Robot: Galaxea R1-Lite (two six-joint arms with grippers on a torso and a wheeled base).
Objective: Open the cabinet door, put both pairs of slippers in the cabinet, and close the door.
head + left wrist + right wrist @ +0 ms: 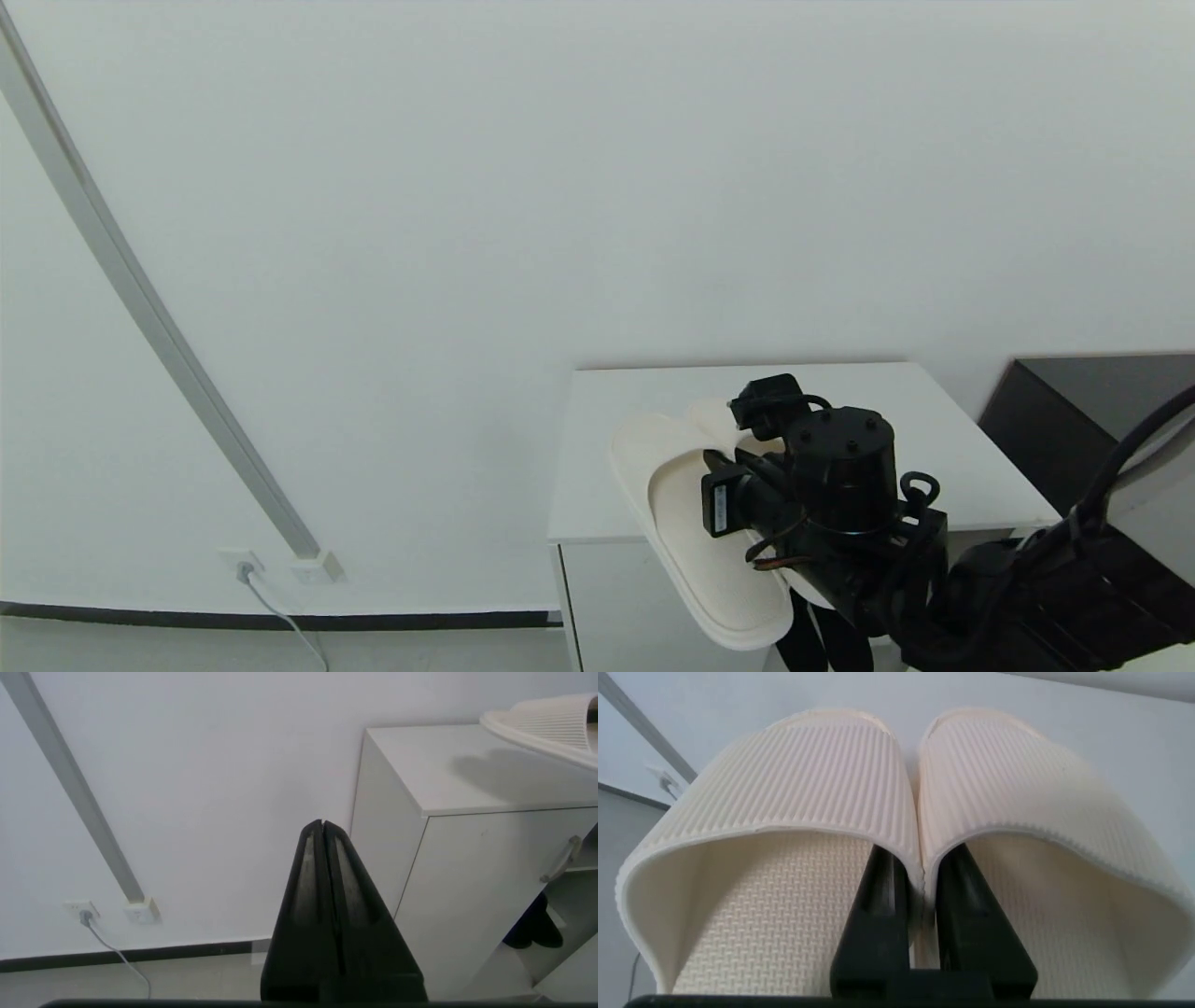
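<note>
A pair of cream slippers (691,523) hangs over the front edge of the white cabinet (597,439), soles tilted down. My right gripper (920,873) has one finger inside each slipper (785,793) and is shut on their inner walls. In the head view the right gripper (724,471) sits at the slippers' openings. My left gripper (322,905) is shut with nothing in it, low and to the left of the cabinet (467,775). The cabinet door (486,905) with its handle (559,859) looks ajar, and a dark shape (534,929) lies inside. A slipper edge (551,723) pokes over the cabinet top.
A white wall stands close behind the cabinet, with a slanted grey trunking strip (140,299) and a socket with a plugged cable (245,567) near the floor. A dark piece of furniture (1074,411) stands just right of the cabinet.
</note>
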